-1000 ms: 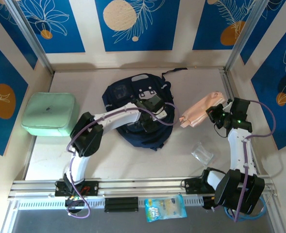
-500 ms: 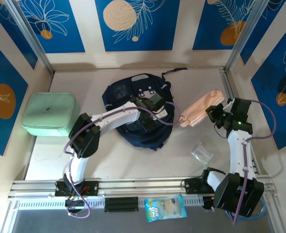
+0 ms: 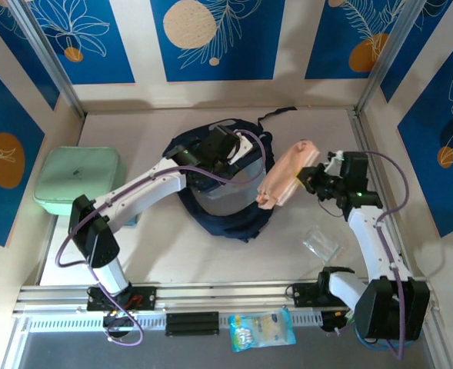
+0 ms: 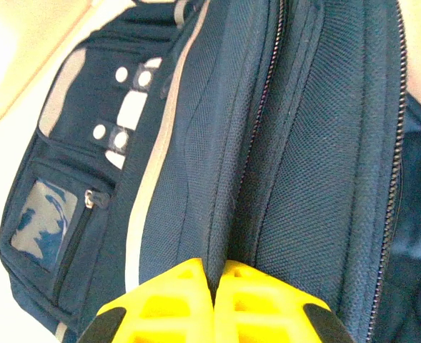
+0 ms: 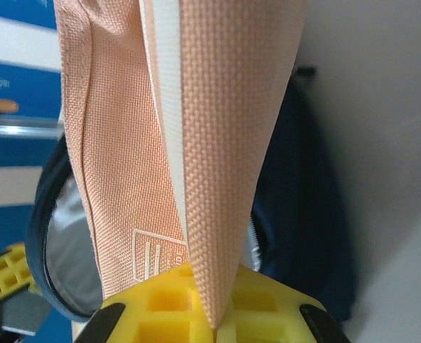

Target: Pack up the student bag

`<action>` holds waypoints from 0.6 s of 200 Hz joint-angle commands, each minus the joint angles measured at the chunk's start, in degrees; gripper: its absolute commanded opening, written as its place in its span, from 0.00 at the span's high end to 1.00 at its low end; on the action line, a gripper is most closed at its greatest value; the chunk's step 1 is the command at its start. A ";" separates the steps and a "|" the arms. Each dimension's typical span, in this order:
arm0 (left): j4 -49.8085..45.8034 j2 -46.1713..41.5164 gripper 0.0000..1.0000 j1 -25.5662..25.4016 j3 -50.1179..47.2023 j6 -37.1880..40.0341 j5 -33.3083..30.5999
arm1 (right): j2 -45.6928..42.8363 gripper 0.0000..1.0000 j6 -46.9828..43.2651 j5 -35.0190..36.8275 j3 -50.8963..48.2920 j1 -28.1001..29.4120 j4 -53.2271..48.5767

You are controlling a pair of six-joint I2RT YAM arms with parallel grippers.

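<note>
Left gripper [image 4: 215,279]: you find its yellow fingers [image 4: 164,304] pressed together on a fold of navy fabric, just beside a zipper line. From above it sits at the upper rim of the bag, in the centre of the frame.
Student bag [image 3: 234,219]: it lies on the table [image 3: 172,257] at centre, slightly toward the top. Its mouth gapes and shows you a grey lining. The wrist view gives you a light stripe, white snap dots and a small clear window pocket at the left of that frame.
Right gripper [image 5: 214,311]: you see it closed on the upper end of the peach pouch [image 5: 217,107], woven cloth pinched between the yellow pads. In the top view it stands right of centre.
Peach pouch, placing: it is held off the table and slanted, upper end toward the right gripper, lower end at the bag's right rim. You cannot tell whether the two touch.
Mint green case [image 3: 76,177]: left middle of the frame, apart from the bag, the left arm's elbow across its lower right corner.
Clear packet [image 3: 320,244]: lower right on the table, beside the right arm.
Blue-and-white packet [image 3: 262,329]: bottom centre, below the rail.
</note>
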 commanded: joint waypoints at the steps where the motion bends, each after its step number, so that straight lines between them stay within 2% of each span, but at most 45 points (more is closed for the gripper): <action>1: 7.86 -3.10 1.00 -0.66 1.96 -1.88 3.61 | 2.55 1.00 5.72 2.04 -0.75 6.21 6.23; 51: 8.95 -0.48 1.00 -0.77 8.03 -3.90 4.78 | 12.41 1.00 18.60 11.97 2.11 19.02 11.47; 97: 10.58 -0.17 1.00 -0.84 9.04 -5.22 5.90 | 23.01 1.00 29.23 21.01 7.73 25.20 15.48; 120: 10.36 0.13 1.00 -0.84 10.35 -5.51 5.21 | 27.55 1.00 34.12 24.27 9.39 27.94 23.09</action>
